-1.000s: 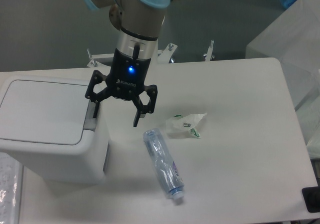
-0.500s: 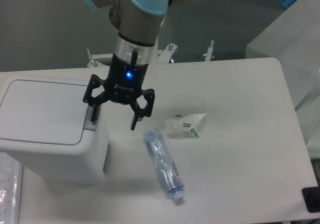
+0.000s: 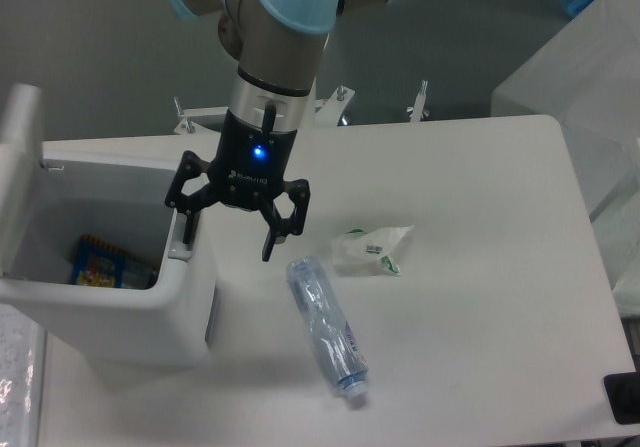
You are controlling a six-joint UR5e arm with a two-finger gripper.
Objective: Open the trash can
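The white boxy trash can [image 3: 185, 307] stands at the left of the table. Its lid [image 3: 20, 172] is swung up on the far left side, and a blue and yellow package [image 3: 105, 264] shows inside. My gripper [image 3: 227, 238] hangs open over the can's right rim. Its left finger [image 3: 187, 223] sits at the grey push-button tab [image 3: 177, 239]; its right finger points down over the table beside the can. It holds nothing.
A crushed clear plastic bottle [image 3: 326, 325] lies on the table right of the can. A crumpled white and green wrapper [image 3: 373, 247] lies further right. Translucent bags [image 3: 580, 77] stand at the right edge. A dark object [image 3: 622, 399] sits at the bottom right corner.
The trash can's lid has sprung open from flat to upright on the left, showing the inside. My gripper shifted slightly left and down onto the tab, then held still.
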